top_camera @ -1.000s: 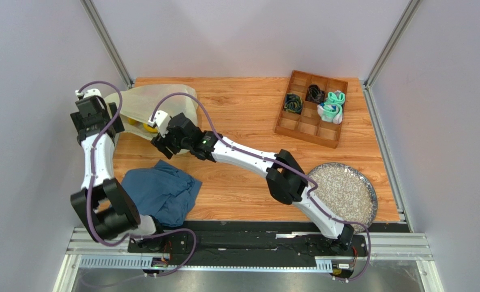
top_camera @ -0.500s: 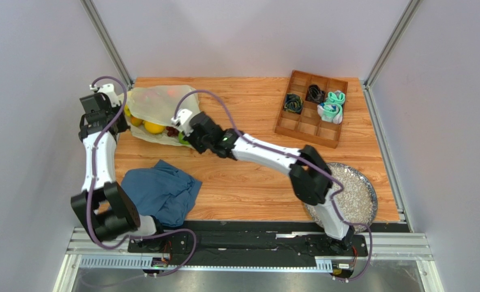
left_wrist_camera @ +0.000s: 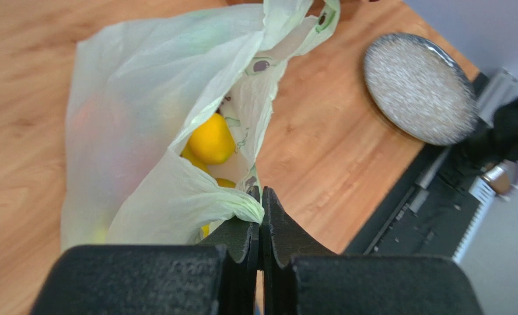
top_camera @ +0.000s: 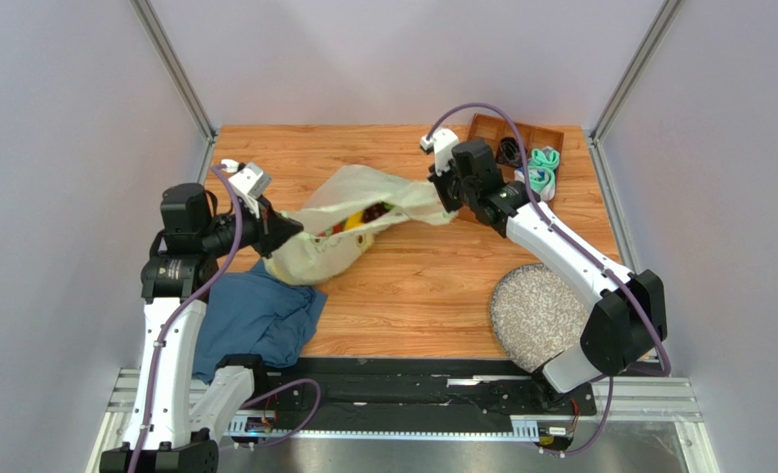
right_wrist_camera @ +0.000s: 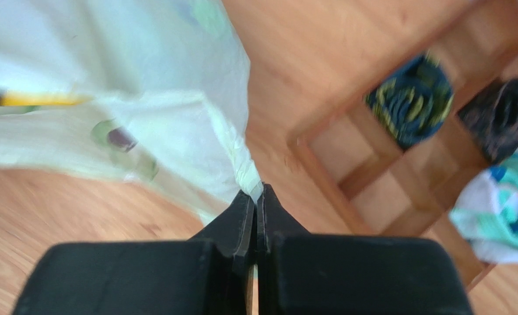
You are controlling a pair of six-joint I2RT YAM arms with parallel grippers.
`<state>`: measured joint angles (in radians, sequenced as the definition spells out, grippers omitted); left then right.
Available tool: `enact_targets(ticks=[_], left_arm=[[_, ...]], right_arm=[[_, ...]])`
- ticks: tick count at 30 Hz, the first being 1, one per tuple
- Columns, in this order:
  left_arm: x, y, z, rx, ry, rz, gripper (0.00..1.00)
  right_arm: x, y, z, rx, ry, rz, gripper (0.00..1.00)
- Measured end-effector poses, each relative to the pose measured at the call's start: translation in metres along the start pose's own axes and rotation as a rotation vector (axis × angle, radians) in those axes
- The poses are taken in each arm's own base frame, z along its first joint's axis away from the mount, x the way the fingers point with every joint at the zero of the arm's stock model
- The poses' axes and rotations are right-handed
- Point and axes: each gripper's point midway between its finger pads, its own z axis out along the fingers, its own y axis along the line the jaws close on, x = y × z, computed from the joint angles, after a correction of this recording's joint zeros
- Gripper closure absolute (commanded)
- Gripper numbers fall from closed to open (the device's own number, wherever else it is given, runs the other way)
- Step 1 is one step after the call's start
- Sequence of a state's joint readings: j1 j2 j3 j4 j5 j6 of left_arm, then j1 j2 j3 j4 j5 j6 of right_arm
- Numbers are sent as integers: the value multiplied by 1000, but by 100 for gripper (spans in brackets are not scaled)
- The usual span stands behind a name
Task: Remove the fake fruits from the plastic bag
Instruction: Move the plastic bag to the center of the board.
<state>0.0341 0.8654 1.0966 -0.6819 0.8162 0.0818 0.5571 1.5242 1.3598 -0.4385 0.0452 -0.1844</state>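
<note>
Left wrist: yellow fruit (left_wrist_camera: 210, 139) in plastic bag (left_wrist_camera: 130, 98) (right wrist: socks (right_wrist_camera: 498, 220))

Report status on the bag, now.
Left gripper shut on plastic bag, right gripper shut on its other end. Fake fruits inside, none out. Blue cloth close by bag.

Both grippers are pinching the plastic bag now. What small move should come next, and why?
Probably open the right gripper and bring it to the mouth of the plastic bag, while the left gripper holds its edge. Both are shut on the bag, stretched between them; a yellow fruit shows in the opening, and no gripper is free to take it.
</note>
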Motion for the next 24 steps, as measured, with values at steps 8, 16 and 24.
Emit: enact_targets(ticks=[8,16,24], left_arm=[[45,-41,11,229,150,-173,100],[47,-85,-13,390,202,-159,100],[46,-102,-28,428,225,-141,100]], right_arm=[[82,-14,-13,-3,241,-26,100],[49,-51,-99,108,65,53,100],[49,-42,-142,76,-22,94,53]])
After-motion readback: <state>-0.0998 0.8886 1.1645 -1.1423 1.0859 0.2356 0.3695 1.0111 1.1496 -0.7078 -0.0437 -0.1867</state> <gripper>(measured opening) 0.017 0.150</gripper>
